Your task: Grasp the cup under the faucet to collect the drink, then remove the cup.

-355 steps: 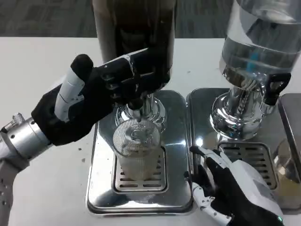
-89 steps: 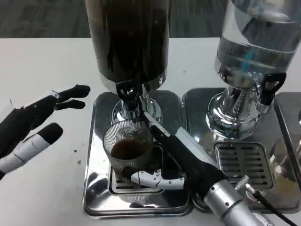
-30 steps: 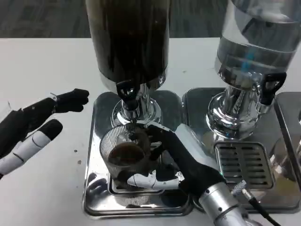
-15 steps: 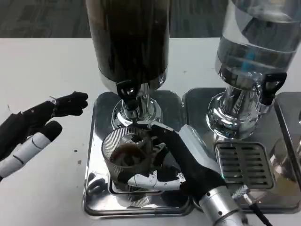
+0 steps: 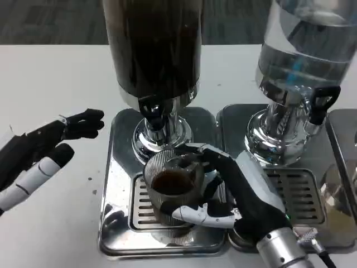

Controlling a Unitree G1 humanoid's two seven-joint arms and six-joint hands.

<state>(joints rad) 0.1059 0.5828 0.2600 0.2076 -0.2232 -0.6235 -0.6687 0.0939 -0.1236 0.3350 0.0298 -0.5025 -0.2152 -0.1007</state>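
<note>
A white table [image 5: 50, 78] stands before dark patterned carpet [image 5: 50, 22].

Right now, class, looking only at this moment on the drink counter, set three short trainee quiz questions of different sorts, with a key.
1. True or false: the right hand grips the clear ribbed cup of dark drink.
2. Which tank feeds the black faucet nearest the cup? A) the dark-filled dispenser B) the clear water dispenser
3. Fill in: the left hand is over the white ____.

Key: 1 true; 2 A; 3 table.
</note>
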